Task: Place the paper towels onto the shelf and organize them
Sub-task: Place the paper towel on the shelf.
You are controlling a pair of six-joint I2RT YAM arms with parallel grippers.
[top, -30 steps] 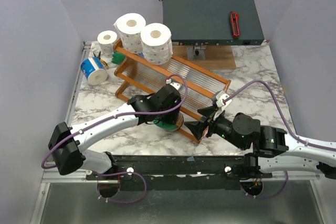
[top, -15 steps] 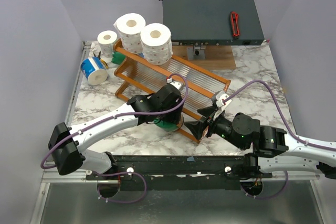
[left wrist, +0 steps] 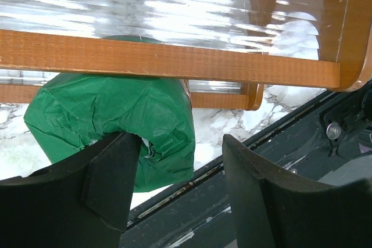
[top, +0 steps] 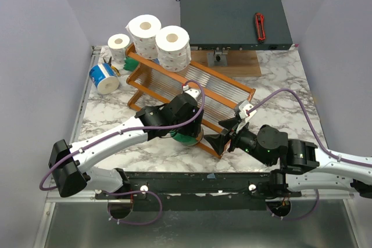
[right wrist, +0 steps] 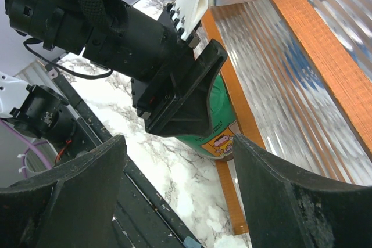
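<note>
Looking down, we see the green roll [left wrist: 116, 114] tucked under the near end of the shelf [left wrist: 174, 59], low by the surface [top: 279, 79]. The left fingers [left wrist: 110, 184] are spread apart. One sits right at the roll's end, but they do not squeeze it. The right fingers [right wrist: 290, 196] are wide apart too, holding nothing, just beside the shelf's corner. Two big white rolls [top: 144, 32] stand on the shelf's far end. A blue roll [top: 104, 78] lies on the surface nearby.

Left arm [top: 116, 137] stretched forward, left end effector [left wrist: 177, 143] low, jaws parted. Right arm [top: 302, 155] bent inward, right end effector [right wrist: 180, 143] seemingly level, jaws wide.
</note>
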